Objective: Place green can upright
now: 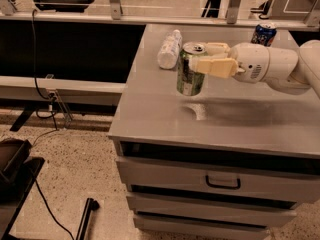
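The green can (189, 81) is upright near the middle of the grey cabinet top (240, 119), silver top with pull tab facing up. Its base is held a few centimetres above the surface, and a faint reflection shows below it. My gripper (199, 55) reaches in from the right and is shut on the can's upper part. One cream finger (212, 66) lies across the can's front and the other (216, 47) behind its rim. The white arm (270, 66) extends to the right edge of the view.
A white plastic bottle (168, 49) lies on its side just left of and behind the can. A blue can (263, 34) stands at the back right. The cabinet has drawers (222, 181) below. The floor at left holds cables and a dark case.
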`<move>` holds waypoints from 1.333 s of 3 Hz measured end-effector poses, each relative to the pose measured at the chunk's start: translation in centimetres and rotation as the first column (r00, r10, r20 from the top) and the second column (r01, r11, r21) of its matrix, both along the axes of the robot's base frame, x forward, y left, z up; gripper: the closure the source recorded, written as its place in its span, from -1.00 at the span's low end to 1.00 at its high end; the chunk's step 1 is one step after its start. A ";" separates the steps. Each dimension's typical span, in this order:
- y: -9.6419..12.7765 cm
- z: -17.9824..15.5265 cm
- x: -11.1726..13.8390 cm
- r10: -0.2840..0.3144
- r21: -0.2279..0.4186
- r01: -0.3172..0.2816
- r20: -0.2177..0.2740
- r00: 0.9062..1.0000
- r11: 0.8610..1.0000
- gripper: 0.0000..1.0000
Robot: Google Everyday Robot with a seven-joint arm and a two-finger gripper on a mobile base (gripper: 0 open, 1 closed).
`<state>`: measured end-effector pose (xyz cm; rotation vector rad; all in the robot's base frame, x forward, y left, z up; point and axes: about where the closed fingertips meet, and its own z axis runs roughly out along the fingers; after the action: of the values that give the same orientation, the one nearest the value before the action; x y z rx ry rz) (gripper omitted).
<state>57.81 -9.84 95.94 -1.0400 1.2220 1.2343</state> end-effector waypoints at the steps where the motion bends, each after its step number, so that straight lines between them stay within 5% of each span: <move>1: 0.2 -0.5 0.0 0.001 0.000 -0.001 -0.011 1.000 1.000 1.00; 4: 1.3 -2.6 -2.4 0.065 0.039 -0.062 -0.070 0.995 0.997 1.00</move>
<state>55.43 -8.55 93.34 -1.0226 1.2235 1.3481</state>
